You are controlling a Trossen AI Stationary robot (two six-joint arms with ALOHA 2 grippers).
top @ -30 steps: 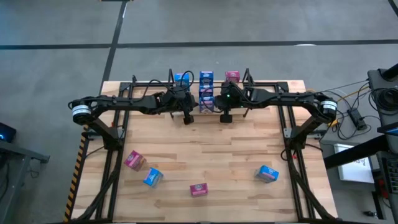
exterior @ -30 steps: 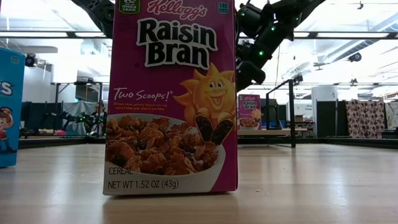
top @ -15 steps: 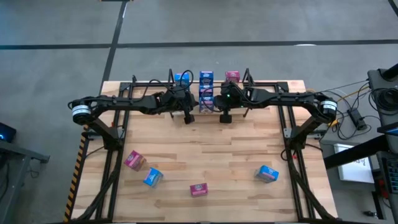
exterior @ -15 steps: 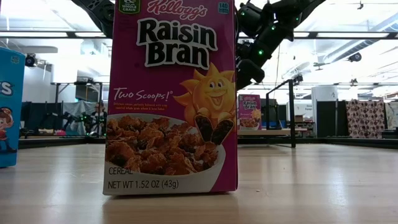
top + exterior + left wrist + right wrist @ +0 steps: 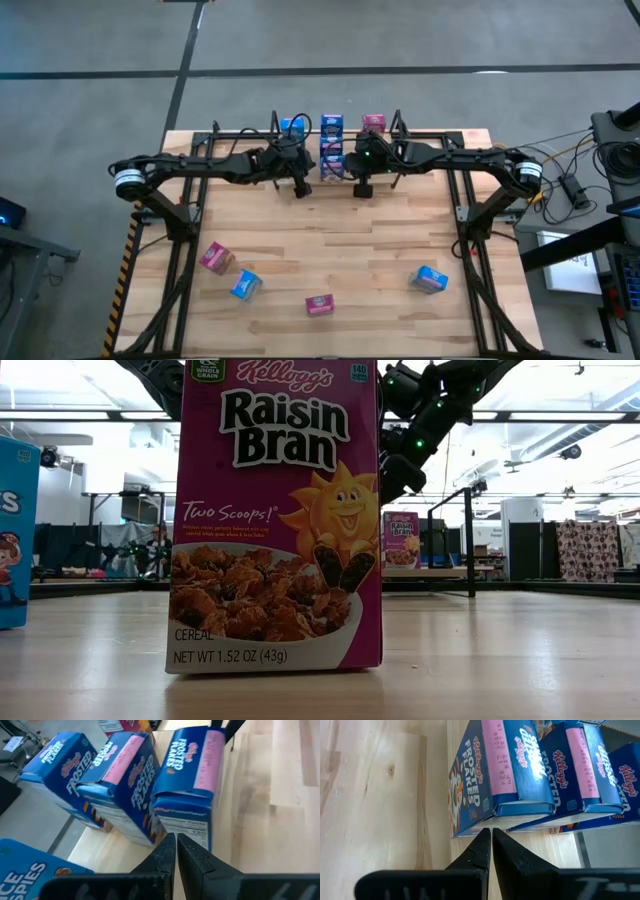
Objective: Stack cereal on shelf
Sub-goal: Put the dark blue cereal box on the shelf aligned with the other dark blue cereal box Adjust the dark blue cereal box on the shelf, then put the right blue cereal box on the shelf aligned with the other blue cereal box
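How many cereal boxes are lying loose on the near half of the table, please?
4: a pink box at the left, a blue box just beside it, a pink box near the middle front, and a blue box at the right. Others stand at the far edge.

Both dark arms reach in from the table's sides toward the middle of its far edge, stretched out nearly level and mirroring each other. The left gripper [image 5: 301,187] and the right gripper [image 5: 363,186] hang close together, tips slanting down and inward toward the blue boxes between them, each with its two fingers pressed together and holding nothing.
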